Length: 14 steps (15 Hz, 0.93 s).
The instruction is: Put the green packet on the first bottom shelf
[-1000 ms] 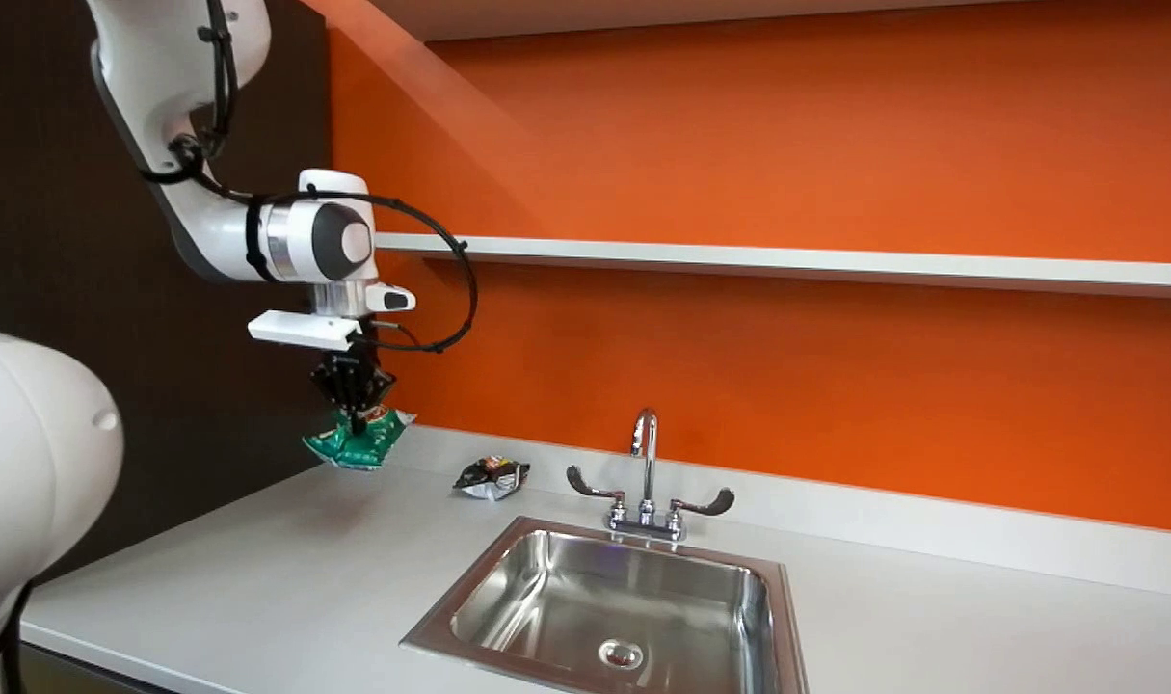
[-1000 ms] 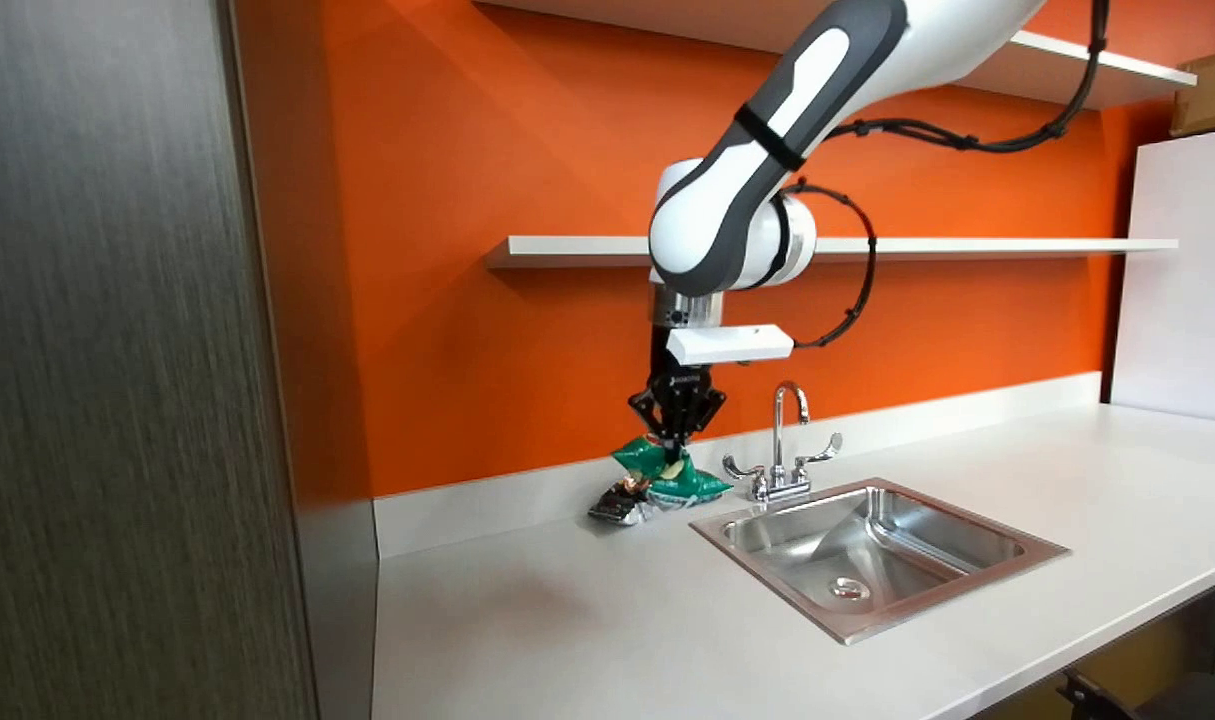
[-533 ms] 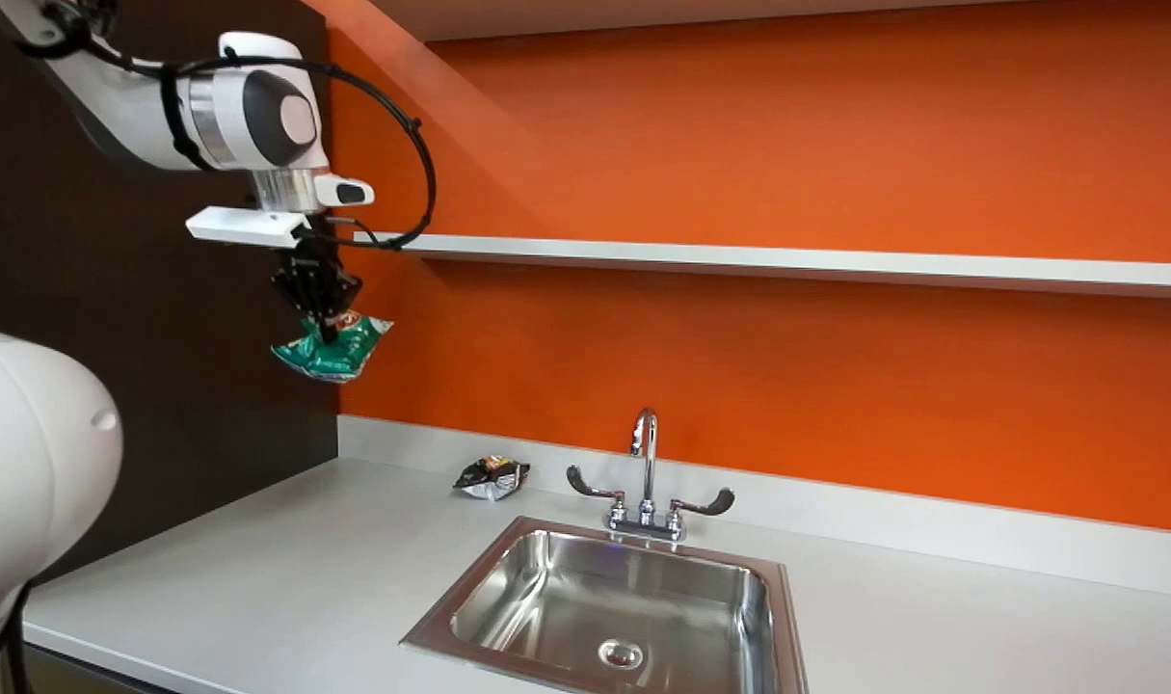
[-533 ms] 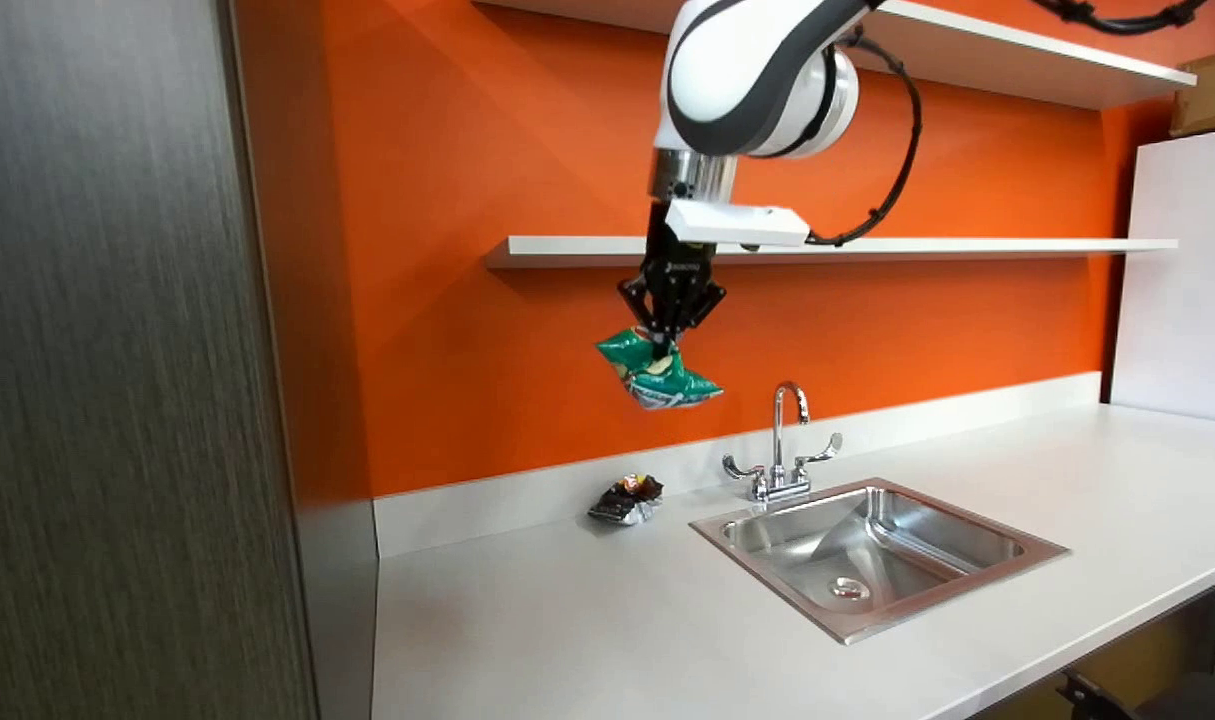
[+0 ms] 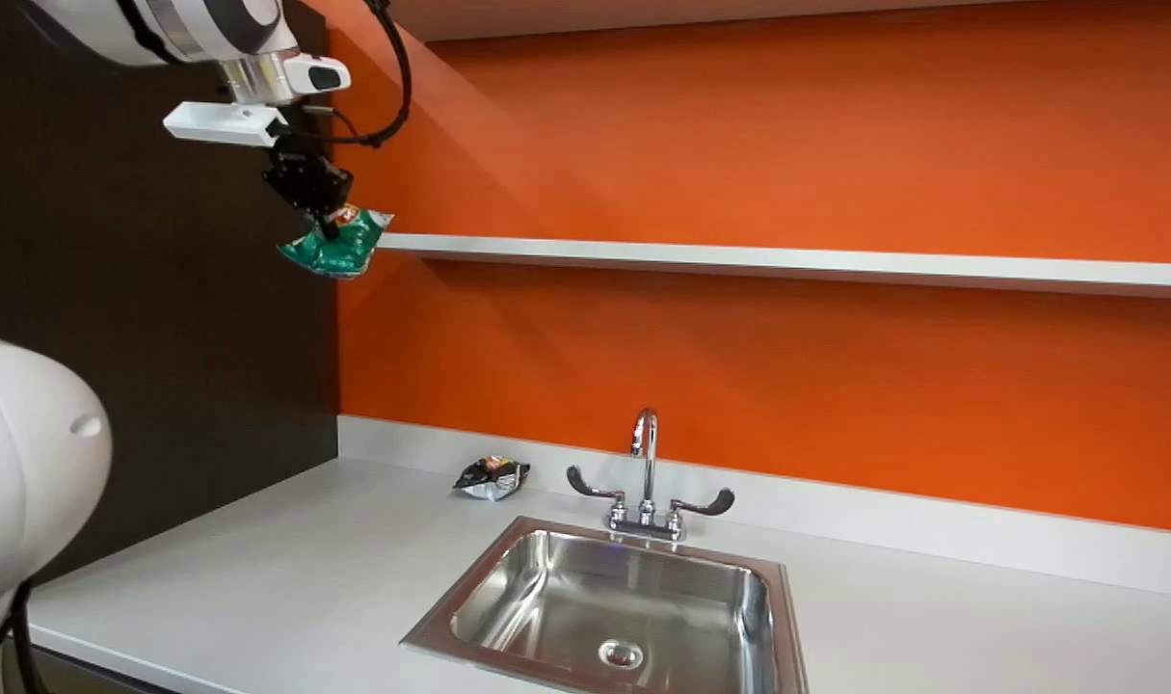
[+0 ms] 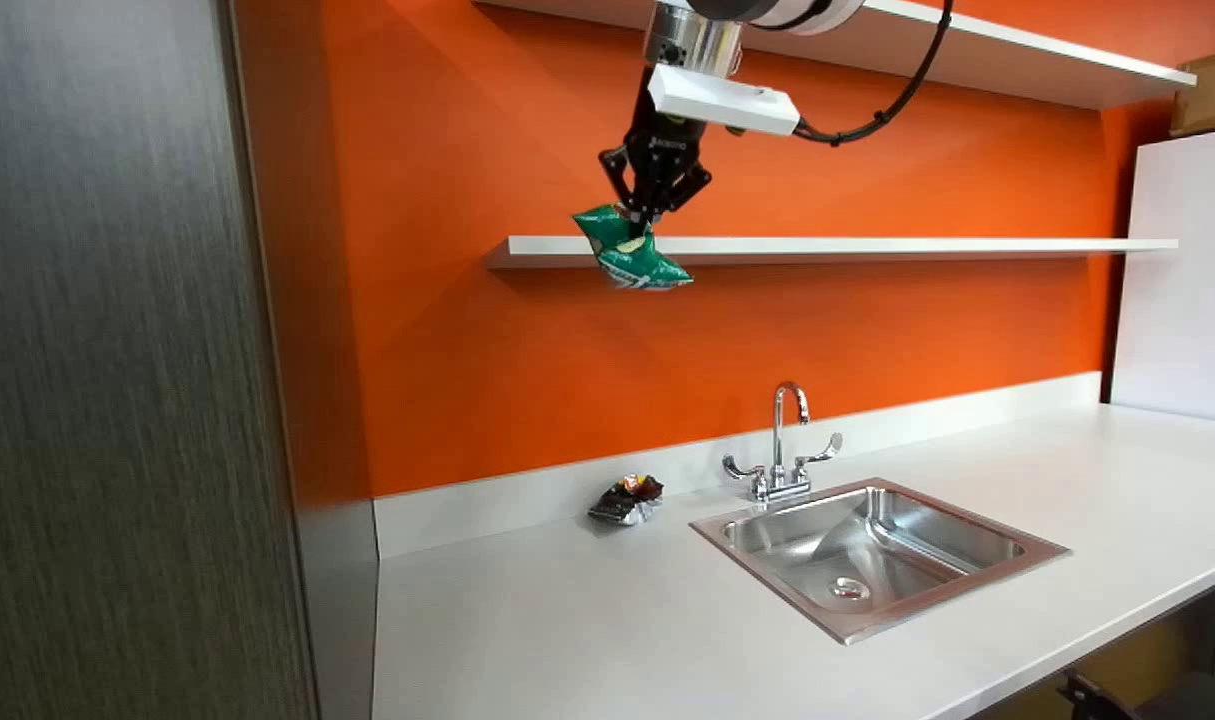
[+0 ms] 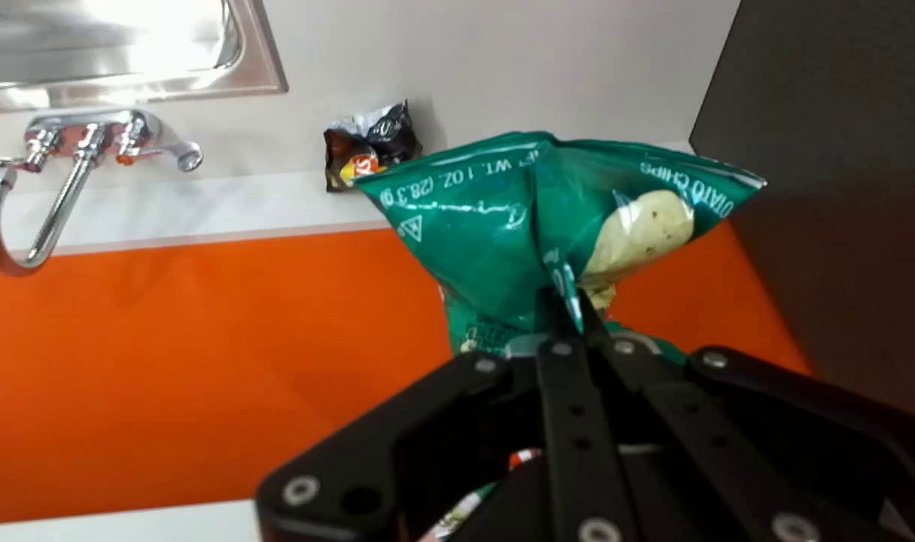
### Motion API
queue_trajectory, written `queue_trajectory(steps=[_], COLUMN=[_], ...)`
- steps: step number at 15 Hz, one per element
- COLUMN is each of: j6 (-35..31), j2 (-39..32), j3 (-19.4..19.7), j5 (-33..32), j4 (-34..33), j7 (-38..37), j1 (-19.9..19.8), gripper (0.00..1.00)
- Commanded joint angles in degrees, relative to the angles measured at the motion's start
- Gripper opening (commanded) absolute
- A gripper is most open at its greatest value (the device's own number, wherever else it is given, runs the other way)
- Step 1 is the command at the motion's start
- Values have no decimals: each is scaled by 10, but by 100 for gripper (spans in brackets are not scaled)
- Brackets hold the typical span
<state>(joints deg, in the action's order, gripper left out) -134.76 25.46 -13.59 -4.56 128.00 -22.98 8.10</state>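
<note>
Wrist view: grn pkt point(image 7: 481, 226) pinched @ tip of claw point(image 7: 568, 307).

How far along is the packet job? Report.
Done: the green packet is picked up, above the countertop. In hand: the gripper, shut on it, holds it in midair, hiding part of the lower shelf in an exterior view. Left: it isn't on that shelf yet; it needs placing and releasing.

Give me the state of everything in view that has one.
Green packet: pinched and creased, held in the air
Claw: shut on that packet
Bottom shelf: green packet not yet on it
Dark packet: crumpled, lying on the counter
Faucet: no water running
Cardboard box: partly in frame; open or closed, can't tell
</note>
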Motion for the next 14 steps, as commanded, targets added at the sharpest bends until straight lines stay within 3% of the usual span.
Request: queue_trajectory(steps=[1, 7, 14], j6=[-7, -15, -5], j2=[-25, -95, -207], j3=[-28, -51, -39], j5=[-49, -155, -245], j4=[-63, -175, -292], j7=[-49, -122, -179], j1=[-54, -116, -89], gripper=[0, 0, 0])
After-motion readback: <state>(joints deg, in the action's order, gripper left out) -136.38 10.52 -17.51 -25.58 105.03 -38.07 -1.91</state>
